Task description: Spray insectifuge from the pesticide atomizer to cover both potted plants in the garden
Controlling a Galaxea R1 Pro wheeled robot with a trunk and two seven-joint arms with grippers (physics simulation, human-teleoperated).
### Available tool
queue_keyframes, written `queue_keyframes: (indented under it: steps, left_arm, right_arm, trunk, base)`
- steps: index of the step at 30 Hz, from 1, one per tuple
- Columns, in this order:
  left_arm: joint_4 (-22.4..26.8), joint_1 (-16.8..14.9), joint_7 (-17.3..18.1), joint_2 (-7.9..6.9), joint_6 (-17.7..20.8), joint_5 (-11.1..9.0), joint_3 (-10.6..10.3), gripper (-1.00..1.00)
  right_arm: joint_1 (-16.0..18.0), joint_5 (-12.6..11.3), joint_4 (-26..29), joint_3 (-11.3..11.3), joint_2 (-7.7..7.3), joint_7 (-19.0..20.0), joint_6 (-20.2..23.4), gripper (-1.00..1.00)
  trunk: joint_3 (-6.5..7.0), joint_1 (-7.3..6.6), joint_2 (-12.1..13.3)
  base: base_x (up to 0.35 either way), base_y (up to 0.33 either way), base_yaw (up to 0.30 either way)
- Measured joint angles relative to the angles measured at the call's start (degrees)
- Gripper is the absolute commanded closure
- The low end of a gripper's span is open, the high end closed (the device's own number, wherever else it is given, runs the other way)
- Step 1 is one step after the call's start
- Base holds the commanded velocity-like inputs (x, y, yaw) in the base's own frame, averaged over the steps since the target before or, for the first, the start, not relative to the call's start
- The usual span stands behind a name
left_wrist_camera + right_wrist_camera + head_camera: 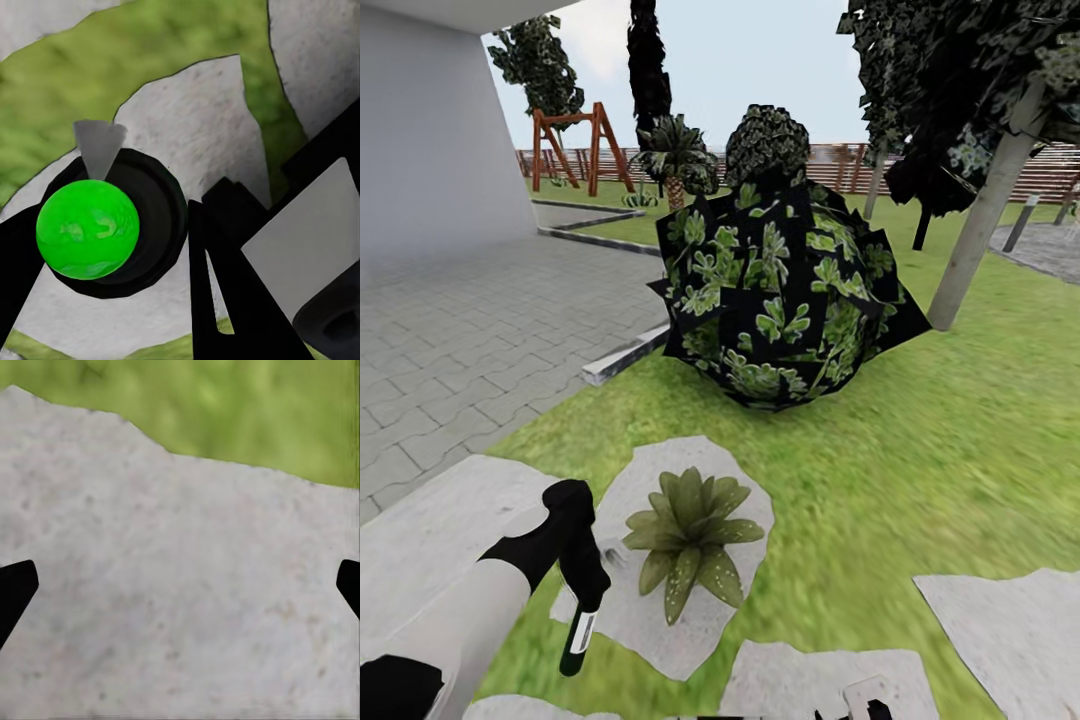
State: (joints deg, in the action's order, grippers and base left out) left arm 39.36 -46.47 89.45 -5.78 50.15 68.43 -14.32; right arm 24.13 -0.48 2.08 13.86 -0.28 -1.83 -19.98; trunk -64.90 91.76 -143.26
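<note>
Green lawn (920, 450) with pale stone slabs (660, 610) spreads toward a slatted wooden fence (1050, 170). One potted plant (690, 540) sits on a slab, near its middle, before a big leafy bush (785, 300). Beside it, the left end effector (582, 590) is clamped on the pesticide atomizer (88, 229), held over the slab's edge. The right end effector (180, 585) hangs with fingers apart above another slab.

A potted plant (690, 545) with speckled green leaves sits on a pale stone slab (660, 610) in the lawn (920, 460). Just beside the plant, the left gripper (582, 610) holds a dark bottle-shaped atomizer (578, 640) pointing downward. Beyond the plant stands a large round bush (780, 300); a wooden fence (840, 165) lies farther behind.
</note>
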Motion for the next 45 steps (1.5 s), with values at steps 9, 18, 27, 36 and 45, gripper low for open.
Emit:
queue_keyframes:
  steps: [9, 18, 27, 36, 45]
  left_arm:
    - [-0.2, 0.1, -0.3, -0.89, -0.1, -0.1, 0.0, 1.00]
    - [-0.2, 0.1, -1.7, -2.26, -0.1, -0.7, 0.1, 1.00]
    - [-0.2, 0.2, -2.4, -2.33, 0.0, -0.6, 0.3, 1.00]
    - [-0.8, 0.9, -11.5, -1.92, -0.2, -0.7, 7.4, 1.00]
    - [-6.1, 1.2, -13.2, -0.74, -0.4, -2.0, 7.6, 1.00]
  right_arm:
    - [0.0, -4.4, 0.2, -0.3, -2.49, 0.0, 0.0, -1.00]
    - [0.0, -7.7, 0.2, -0.3, -4.01, 0.0, -0.2, -1.00]
    - [0.0, -7.7, 0.2, -0.3, -4.20, -0.1, -0.1, -1.00]
    - [0.0, -7.7, 0.1, -0.2, -4.20, -0.1, -0.2, -1.00]
    - [0.0, -7.7, 0.2, -0.2, -4.21, -0.1, -0.2, -1.00]
  trunk:
    - [0.00, 0.00, 0.0]
    - [0.00, 0.03, 0.0]
    - [0.00, 0.00, 0.0]
    - [0.00, 0.00, 0.0]
    - [0.00, 0.00, 0.0]
  base:
    - [0.001, 0.001, -0.264]
    - [-0.115, 0.004, -0.008]
    - [-0.101, 0.246, -0.207]
    - [0.060, 0.084, -0.055]
    - [0.000, 0.000, -0.101]
